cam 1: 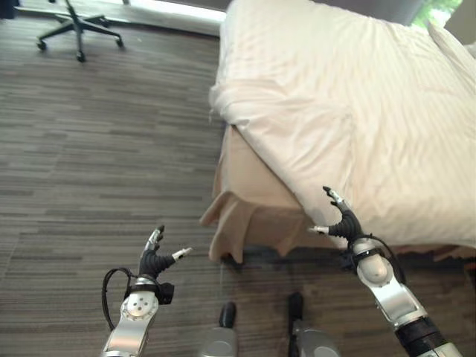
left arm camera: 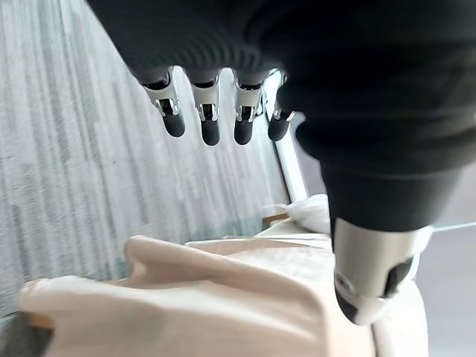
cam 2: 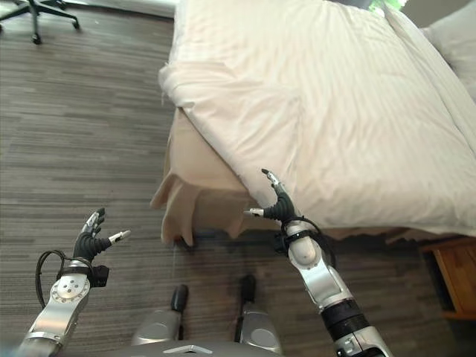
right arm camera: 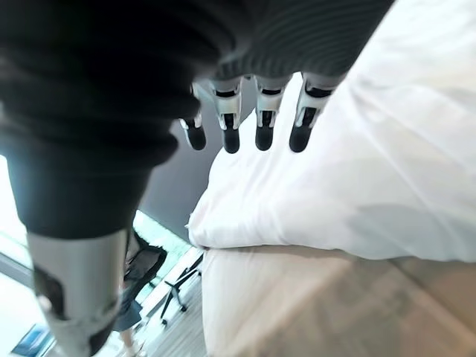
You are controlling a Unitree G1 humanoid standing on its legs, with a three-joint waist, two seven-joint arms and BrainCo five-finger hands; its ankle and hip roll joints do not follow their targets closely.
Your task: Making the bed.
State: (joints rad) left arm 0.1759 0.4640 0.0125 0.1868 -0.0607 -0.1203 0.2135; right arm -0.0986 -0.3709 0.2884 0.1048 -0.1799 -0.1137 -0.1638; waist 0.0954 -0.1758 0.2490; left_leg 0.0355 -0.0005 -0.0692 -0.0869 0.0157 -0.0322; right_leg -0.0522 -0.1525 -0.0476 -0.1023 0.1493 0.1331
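Observation:
A bed with a white striped duvet [cam 1: 349, 111] fills the upper right. Its near-left corner [cam 1: 223, 100] is folded back, baring a beige bed skirt [cam 1: 245, 208]. My right hand [cam 1: 343, 222] is raised close to the duvet's lower edge, fingers straight and spread, holding nothing; its fingers [right arm camera: 256, 126] point at the duvet [right arm camera: 349, 193]. My left hand [cam 1: 154, 260] hovers over the floor, left of the bed's corner, open and empty. Its thumb points toward the beige skirt [left arm camera: 186, 297].
Grey wood-patterned floor [cam 1: 97, 149] spreads to the left of the bed. A black office chair [cam 1: 78, 26] stands at the far upper left. A wooden nightstand [cam 2: 455, 275] sits at the right. A pillow [cam 2: 454, 37] lies at the bed's far right.

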